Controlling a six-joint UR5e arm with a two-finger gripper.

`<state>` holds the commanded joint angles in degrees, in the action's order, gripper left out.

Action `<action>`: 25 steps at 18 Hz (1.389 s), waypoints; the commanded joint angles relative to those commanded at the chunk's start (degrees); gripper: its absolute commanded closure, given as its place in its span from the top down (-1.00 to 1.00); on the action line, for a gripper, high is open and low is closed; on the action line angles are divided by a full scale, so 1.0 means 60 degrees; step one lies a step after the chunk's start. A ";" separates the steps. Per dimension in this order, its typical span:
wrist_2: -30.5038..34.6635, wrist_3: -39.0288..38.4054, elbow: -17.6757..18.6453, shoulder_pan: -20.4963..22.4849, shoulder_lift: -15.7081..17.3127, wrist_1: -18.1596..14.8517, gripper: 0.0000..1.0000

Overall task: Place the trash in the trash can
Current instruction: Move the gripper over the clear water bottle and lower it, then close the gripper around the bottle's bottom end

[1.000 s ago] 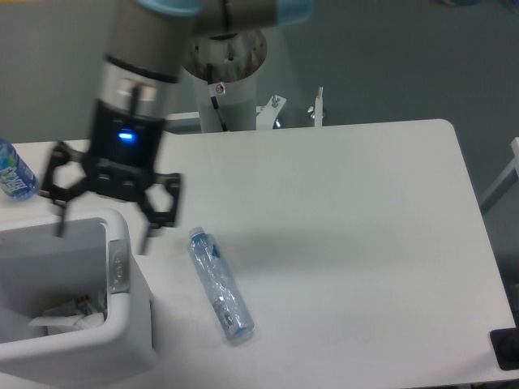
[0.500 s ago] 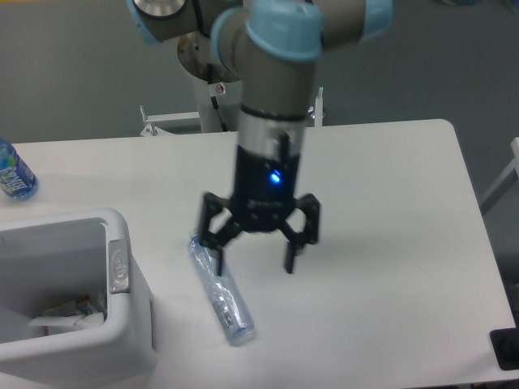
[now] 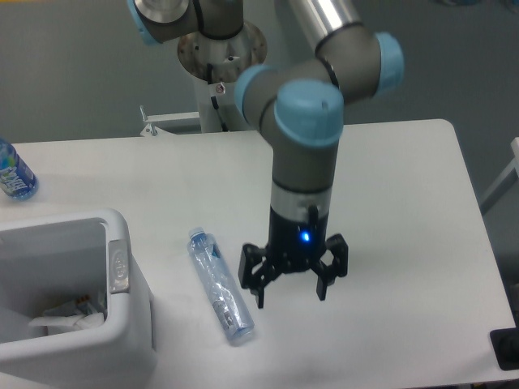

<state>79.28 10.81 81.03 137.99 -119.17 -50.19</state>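
Gripper (image 3: 292, 292) shifts right, off the bottle (image 3: 220, 285) (now beside it), fingers spread, empty; probably lining up a grab.

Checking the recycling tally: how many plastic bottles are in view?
2: a clear bottle lying on the table beside the trash can, and a bluer bottle at the left edge. The can may hide more.
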 joint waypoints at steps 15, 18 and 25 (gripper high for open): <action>-0.0014 -0.0015 0.0073 -0.0746 -0.1144 0.0015 1.00; 0.0029 -0.0131 0.0132 -0.1113 -0.1188 0.0000 1.00; 0.0571 -0.0439 0.0879 -0.1128 -0.0997 0.0015 1.00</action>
<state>82.70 8.18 86.31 131.22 -125.16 -50.10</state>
